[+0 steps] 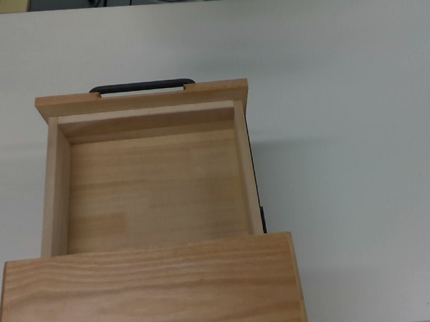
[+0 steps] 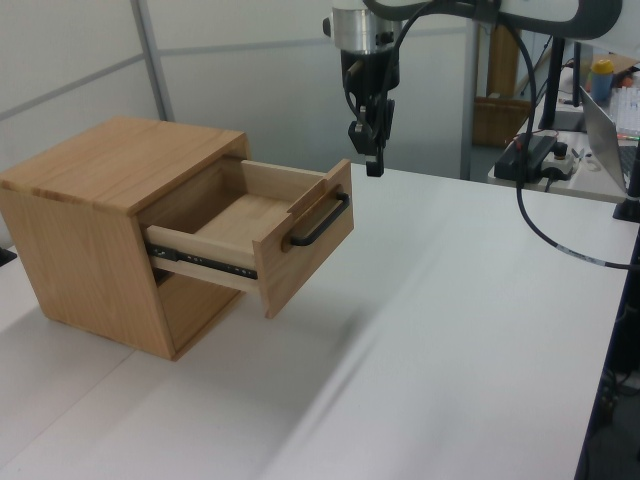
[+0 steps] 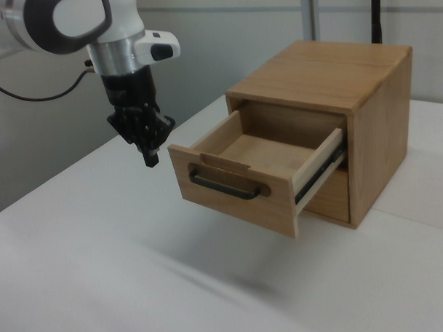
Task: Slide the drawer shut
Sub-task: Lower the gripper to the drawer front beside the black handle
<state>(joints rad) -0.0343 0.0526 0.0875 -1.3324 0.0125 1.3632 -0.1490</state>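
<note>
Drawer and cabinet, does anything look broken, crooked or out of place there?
Nothing stands out. The drawer is pulled out straight and empty, its handle intact, and the gripper hangs clear of it.

Arm's the usual white Franka shell with a big dark grey oval cap on the joint, then a silver metal ring at the wrist. Below that the gripper (image 3: 150, 160) is all black and kinda chunky, with thin black cables looping off the wrist and trailing away
</note>
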